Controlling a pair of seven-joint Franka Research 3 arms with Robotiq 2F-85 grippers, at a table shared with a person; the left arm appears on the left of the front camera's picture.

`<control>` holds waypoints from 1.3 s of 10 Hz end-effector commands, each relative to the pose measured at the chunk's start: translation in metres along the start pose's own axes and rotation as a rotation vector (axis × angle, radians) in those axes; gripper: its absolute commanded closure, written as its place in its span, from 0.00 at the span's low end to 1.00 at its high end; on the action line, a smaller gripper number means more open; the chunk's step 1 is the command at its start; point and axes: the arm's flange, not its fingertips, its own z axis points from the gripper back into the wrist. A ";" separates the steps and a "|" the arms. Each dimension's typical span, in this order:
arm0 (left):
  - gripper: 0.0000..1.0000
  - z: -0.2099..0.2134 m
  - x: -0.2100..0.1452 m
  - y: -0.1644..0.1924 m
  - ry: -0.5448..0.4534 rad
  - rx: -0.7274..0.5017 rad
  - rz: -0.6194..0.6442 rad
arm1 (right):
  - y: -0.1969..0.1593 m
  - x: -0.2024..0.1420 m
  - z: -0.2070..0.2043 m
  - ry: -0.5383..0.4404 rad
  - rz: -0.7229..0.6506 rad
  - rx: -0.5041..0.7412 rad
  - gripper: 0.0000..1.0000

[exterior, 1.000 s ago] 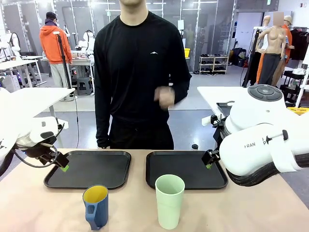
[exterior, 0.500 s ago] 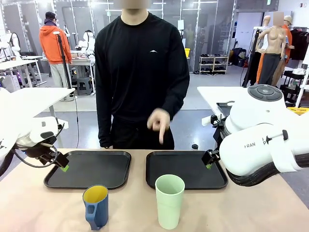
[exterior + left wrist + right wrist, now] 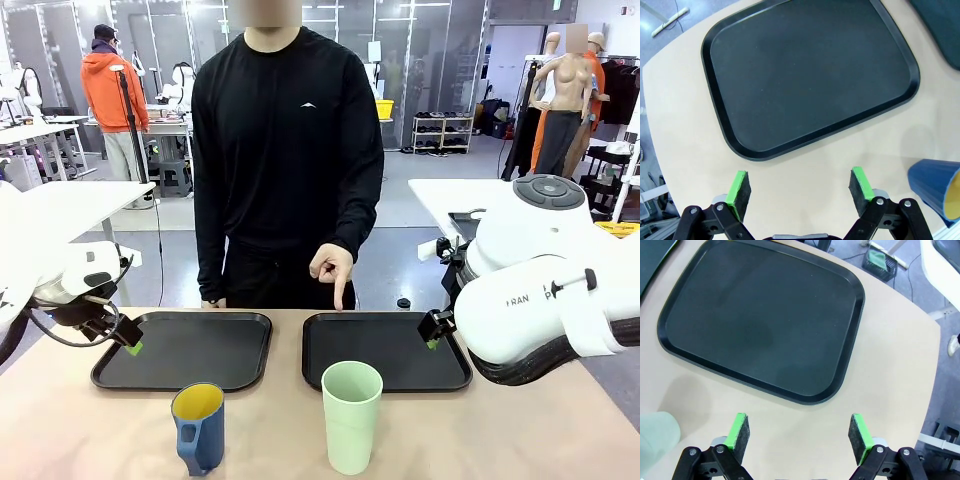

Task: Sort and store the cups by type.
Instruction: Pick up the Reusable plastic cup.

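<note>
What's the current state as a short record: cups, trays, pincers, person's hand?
blue mug: upright on table, in front of left tray
mint tumbler: upright on table, in front of right tray
left pincer: open, holding nothing, by left tray's outer edge
right pincer: open, holding nothing, by right tray's outer edge
person's hand: index finger pointing down at right tray's far edge

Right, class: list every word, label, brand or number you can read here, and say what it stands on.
"FRAN": on the white right arm; the rest of the word is hidden.
A small white chest mark on the person's black shirt: too small to read.
No print seen on the blue mug, green tumbler, left tray or right tray.
</note>
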 end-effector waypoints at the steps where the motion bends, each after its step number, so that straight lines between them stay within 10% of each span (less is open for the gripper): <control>1: 0.00 0.001 -0.001 0.001 0.005 -0.002 0.002 | 0.000 0.000 0.000 0.000 0.000 0.000 0.00; 13: 0.00 0.001 -0.001 0.001 0.005 -0.002 0.002 | 0.000 0.000 0.000 0.000 0.000 0.000 0.00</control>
